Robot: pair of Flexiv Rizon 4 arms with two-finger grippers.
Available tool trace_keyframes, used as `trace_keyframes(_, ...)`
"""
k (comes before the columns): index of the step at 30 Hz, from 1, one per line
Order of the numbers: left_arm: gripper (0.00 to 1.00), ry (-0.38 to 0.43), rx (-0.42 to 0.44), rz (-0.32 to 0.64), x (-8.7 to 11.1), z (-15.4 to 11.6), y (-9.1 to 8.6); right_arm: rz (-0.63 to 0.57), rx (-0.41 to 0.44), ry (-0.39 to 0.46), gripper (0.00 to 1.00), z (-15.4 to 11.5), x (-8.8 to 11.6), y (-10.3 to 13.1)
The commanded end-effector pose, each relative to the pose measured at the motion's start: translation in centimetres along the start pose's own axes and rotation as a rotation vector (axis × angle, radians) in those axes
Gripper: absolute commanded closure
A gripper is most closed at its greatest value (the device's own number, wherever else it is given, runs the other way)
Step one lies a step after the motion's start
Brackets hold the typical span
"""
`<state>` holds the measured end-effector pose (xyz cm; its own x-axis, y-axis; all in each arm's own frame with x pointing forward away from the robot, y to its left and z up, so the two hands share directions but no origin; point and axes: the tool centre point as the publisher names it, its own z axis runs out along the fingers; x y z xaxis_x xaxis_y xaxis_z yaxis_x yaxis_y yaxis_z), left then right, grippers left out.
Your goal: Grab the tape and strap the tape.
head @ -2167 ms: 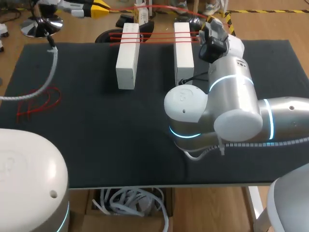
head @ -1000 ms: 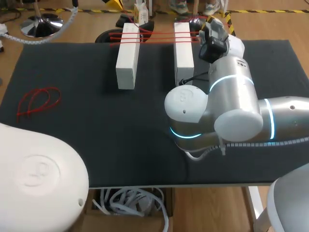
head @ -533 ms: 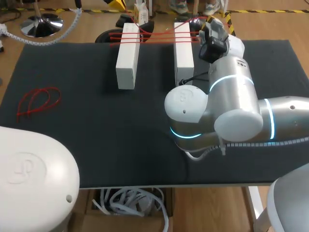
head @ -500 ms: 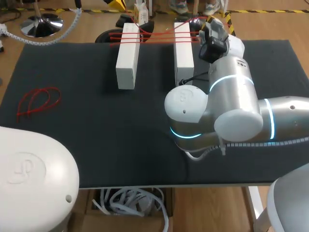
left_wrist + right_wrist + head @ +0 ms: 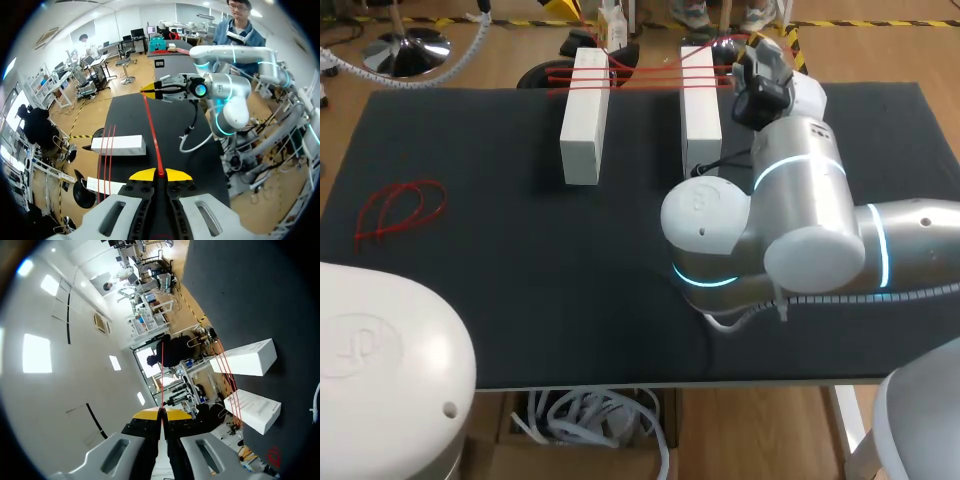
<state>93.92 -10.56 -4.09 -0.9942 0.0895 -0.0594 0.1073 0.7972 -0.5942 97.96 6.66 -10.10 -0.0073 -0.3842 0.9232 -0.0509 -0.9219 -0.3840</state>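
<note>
Two claws, both pinching the red tape (image 5: 152,130): your left claw (image 5: 160,174) holds one end, your right claw (image 5: 161,413) the other, facing it. It runs taut claw to claw, crosswise to the white blocks (image 5: 584,115), at their far ends, alongside strands (image 5: 640,75) already laid across them. Judged: lowering onto the blocks remains. Right arm (image 5: 800,200) is folded beside the blocks.
</note>
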Motion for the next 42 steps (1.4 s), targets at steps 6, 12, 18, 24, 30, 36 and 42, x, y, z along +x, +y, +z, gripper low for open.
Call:
trace_keyframes(6, 1.00, 0.001, -0.003, 0.000, 0.0, 0.0, 0.0, -0.718, 0.005, 0.002, 1.00, -1.2, 2.9, -0.9)
trace_keyframes(12, 1.00, 0.001, -0.003, 0.000, 0.0, 0.0, 0.0, -0.705, 0.010, 0.049, 1.00, -1.3, 3.4, -1.1)
trace_keyframes(18, 1.00, 0.001, -0.003, 0.000, 0.0, 0.0, 0.0, -0.705, 0.010, 0.049, 1.00, -1.3, 3.4, -1.1)
trace_keyframes(24, 1.00, 0.001, -0.003, 0.000, 0.0, 0.0, 0.0, -0.705, 0.010, 0.049, 1.00, -1.3, 3.4, -1.1)
trace_keyframes(30, 1.00, 0.001, -0.003, 0.000, 0.0, 0.0, 0.0, -0.914, -0.045, -0.017, 1.00, -1.8, 2.9, -2.9)
trace_keyframes(36, 1.00, 0.001, -0.003, 0.000, 0.0, 0.0, 0.0, -1.183, -0.036, -0.100, 1.00, -2.3, 3.0, -4.8)
trace_keyframes(42, 1.00, 0.001, -0.003, 0.000, 0.0, 0.0, 0.0, -1.221, -0.030, -0.081, 1.00, -2.3, 3.4, -5.1)
